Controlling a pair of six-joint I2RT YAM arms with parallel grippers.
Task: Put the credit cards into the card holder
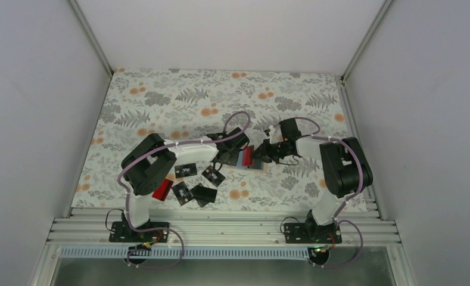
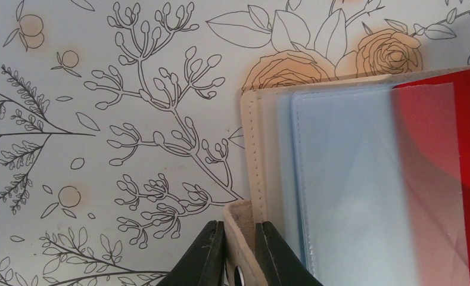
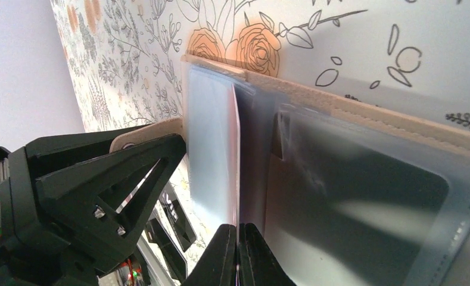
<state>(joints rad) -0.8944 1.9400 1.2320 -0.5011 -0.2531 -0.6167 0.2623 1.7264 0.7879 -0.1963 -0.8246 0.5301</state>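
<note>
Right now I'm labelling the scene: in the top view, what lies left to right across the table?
loose red card → black cards → left gripper → card holder → right gripper. The second red card overlaps the holder, so it is left out.

Floral tablecloth (image 1: 161,101) with orange blossoms and grey ferns, plain white walls (image 1: 36,89) around, aluminium rails (image 1: 220,229) at near edge

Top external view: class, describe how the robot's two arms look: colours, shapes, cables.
Both the left arm and right arm have white links and bulky black joints, with a purple cable looping along each. The fingers are black, slim and tapered.
</note>
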